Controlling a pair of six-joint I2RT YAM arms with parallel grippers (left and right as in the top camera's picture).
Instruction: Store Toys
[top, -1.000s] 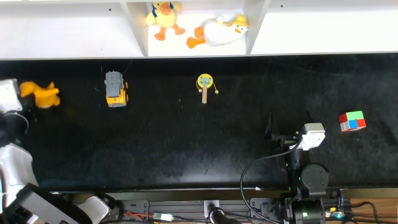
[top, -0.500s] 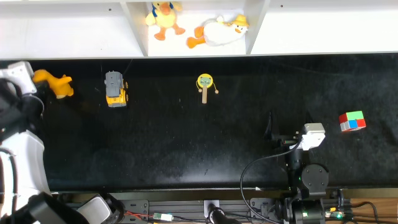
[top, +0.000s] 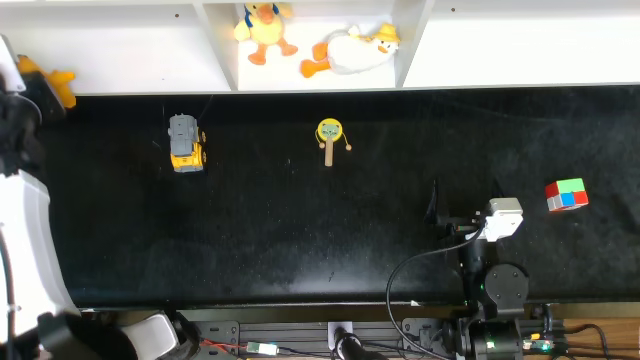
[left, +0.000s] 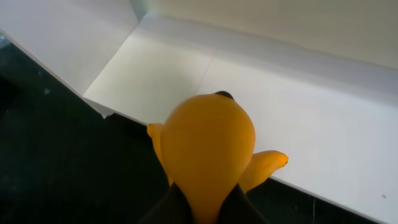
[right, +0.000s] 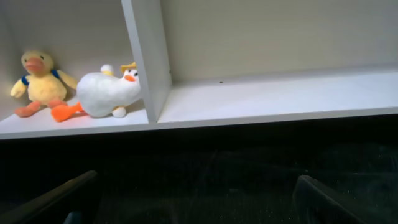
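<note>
By the shelf's (left: 298, 124) edge, grips an orange toy (left: 208, 146), left fingers (left: 163, 210) mostly hidden beneath; holds right fingers (right: 323, 194) wide, partly cropped.

The orange toy (left: 208, 149) is smooth, matt, rubbery plastic. The shelf (left: 298, 124) is smooth white board. The table (top: 300, 230) is black and matt. The yellow duck (right: 37, 78) and white duck (right: 109, 93) are soft plush cloth.

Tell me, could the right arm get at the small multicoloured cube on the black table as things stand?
Probably yes. The right gripper is open and empty, and the small multicoloured cube lies on bare black table near that arm's side, with nothing between them.
</note>
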